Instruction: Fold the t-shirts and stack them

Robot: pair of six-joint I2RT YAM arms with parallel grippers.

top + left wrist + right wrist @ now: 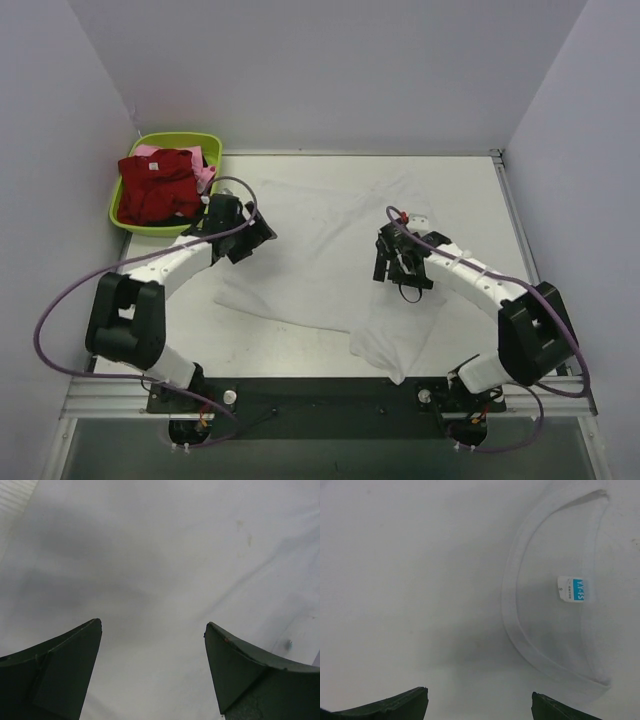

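From above, the white t-shirt [320, 250] lies spread over the middle of the table [470, 190], rumpled, with one part trailing toward the near edge on the right. The left gripper [245, 235] hangs over the shirt's left edge and the right gripper [395, 262] over its right half. At the far left corner stands a lime-green basin [125, 215]. It holds the dark red t-shirt [155, 185], bunched up, with the pink t-shirt [205, 175] showing at its far and right side.

In the left wrist view, the two dark fingers [65, 670] stand wide apart with nothing between them. Smooth white cloth fills the view below them, with faint creases to the right.

In the right wrist view, only the fingertips [395, 705] show at the bottom edge, spread wide and gripping nothing. Beyond them to the right lies the white shirt's ribbed collar [512, 605], curving around a small blue neck label [572, 589].
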